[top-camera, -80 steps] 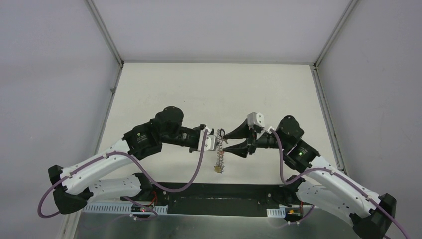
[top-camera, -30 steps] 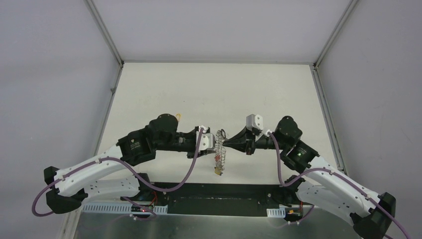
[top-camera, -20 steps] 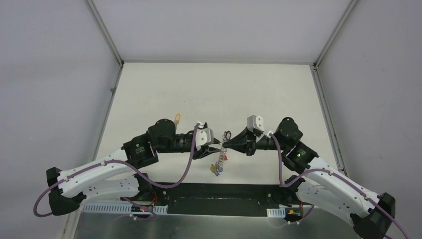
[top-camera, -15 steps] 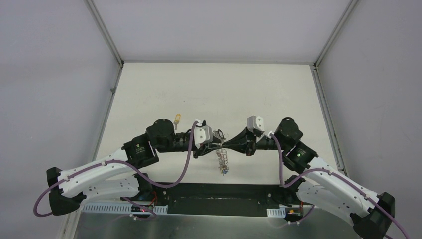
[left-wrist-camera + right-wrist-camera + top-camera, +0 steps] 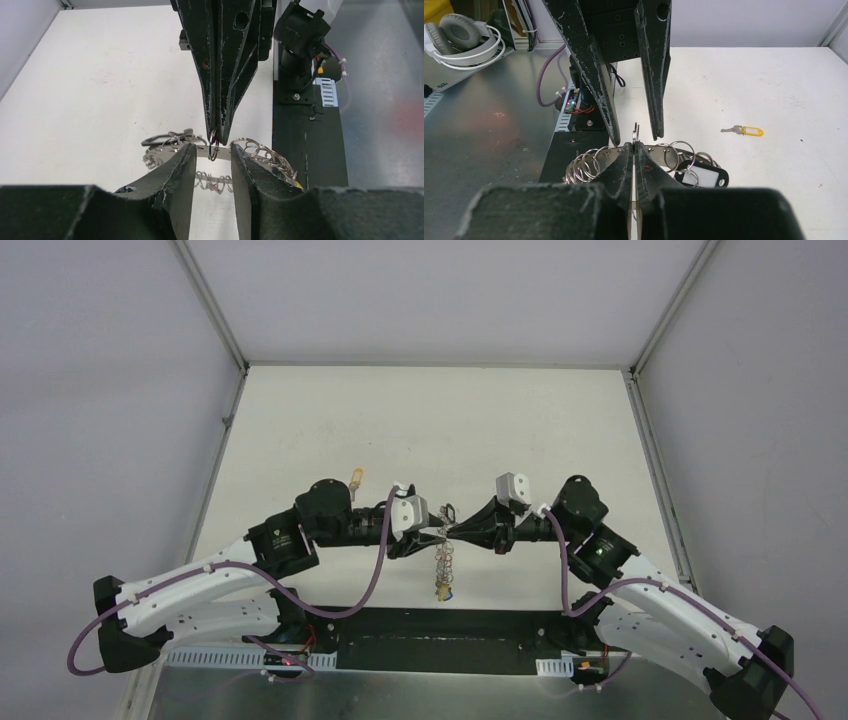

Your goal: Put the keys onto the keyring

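Tip to tip above the middle of the table [image 5: 430, 420]. At 3 o'clock in the top view, right gripper [image 5: 634, 146] clamped fully shut on one thin loop of the keyring [image 5: 444, 560], loop poking up past the fingertips. At 9 o'clock, left gripper [image 5: 212, 149] with jaws partly apart, straddling a flat silver stretch of the same keyring; hard to say whether the pads actually press it, so grip not confirmed. Rest of keyring dangling toward 6 o'clock from the pinch, coils fanned out to both sides in the wrist views, black-framed tag [image 5: 702, 176] with a white insert hanging among them. Small yellowish bit [image 5: 441, 591] at the low end, too small to name. One yellow-tagged key [image 5: 355, 478] lying loose on the table at about 10 o'clock from the fingertips, well apart from the keyring.
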Robot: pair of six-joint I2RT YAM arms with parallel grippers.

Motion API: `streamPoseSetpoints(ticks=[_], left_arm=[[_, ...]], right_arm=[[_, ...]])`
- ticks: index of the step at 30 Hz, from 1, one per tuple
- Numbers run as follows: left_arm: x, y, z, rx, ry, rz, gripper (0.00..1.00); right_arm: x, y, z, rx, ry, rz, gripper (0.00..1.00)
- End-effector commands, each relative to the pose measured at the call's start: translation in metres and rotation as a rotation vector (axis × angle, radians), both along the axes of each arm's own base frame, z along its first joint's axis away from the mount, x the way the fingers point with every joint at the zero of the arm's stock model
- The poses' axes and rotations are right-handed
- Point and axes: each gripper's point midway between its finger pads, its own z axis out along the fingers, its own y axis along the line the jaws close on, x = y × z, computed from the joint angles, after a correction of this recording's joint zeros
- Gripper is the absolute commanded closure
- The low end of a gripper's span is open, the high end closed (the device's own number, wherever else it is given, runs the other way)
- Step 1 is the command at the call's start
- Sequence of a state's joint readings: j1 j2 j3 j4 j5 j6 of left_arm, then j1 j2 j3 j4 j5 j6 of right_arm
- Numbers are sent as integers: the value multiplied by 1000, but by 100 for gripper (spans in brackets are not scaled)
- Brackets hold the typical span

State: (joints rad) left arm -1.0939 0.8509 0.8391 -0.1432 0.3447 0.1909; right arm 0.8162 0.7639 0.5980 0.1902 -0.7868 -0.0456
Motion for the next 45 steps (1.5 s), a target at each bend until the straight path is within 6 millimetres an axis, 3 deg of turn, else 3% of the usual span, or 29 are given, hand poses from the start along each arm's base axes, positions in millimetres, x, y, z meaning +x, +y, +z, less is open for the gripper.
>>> streamPoseSetpoints(ticks=[1, 9, 17, 22, 27, 36, 42, 45], left_arm=[[-4, 5, 13, -12, -21, -2, 67], [-7, 2, 11, -5, -10, -24, 85], [-5, -4, 20, -34, -30, -32, 85], [-4, -4, 21, -40, -32, -31, 93], [-3, -3, 21, -47, -22, -14, 83], [1, -4, 21, -48, -14, 7, 83], [0, -2, 21, -51, -19, 7, 100], [1, -1, 21, -55, -19, 16, 100]], right_arm=[[-3, 1, 30, 92, -83, 17, 100], [-3, 1, 30, 91, -78, 16, 100], [-3, 1, 30, 90, -76, 19, 100], [-4, 1, 29, 89, -74, 21, 100], [-4, 2, 28, 86, -69, 22, 100], [-5, 2, 28, 85, -68, 28, 100], [-4, 2, 28, 86, -69, 25, 100], [-3, 2, 27, 84, -63, 18, 100]])
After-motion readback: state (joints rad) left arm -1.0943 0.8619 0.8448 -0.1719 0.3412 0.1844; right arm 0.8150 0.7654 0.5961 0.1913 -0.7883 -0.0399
